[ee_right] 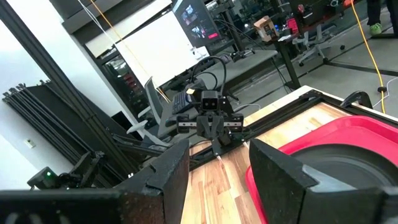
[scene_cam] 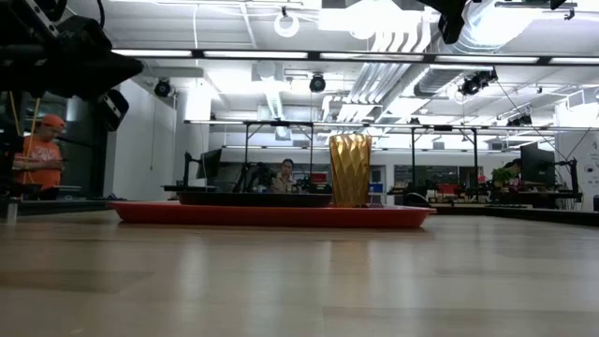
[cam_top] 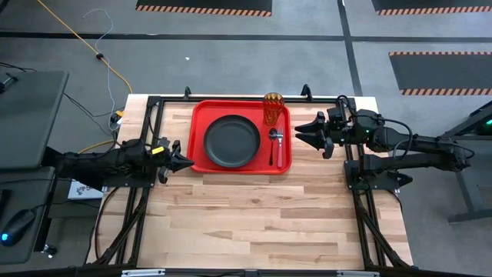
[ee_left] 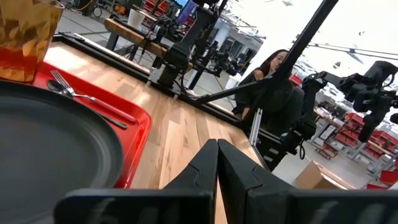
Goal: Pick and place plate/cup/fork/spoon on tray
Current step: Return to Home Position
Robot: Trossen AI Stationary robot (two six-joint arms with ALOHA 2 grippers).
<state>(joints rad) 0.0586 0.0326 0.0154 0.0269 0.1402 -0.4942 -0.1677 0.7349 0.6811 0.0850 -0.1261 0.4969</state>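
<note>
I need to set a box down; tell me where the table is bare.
The wooden table is bare across its whole near half, below the red tray. The tray is crowded: plate, cup, cutlery. The left gripper and right gripper flank it.

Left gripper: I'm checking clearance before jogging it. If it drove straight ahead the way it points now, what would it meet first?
Probably the tray: the left gripper, shut, points at its near rim; height is unclear.

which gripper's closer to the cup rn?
Right. The right gripper sits just off the tray's right edge, near the cup. The left gripper is off the opposite edge, past the plate.
</note>
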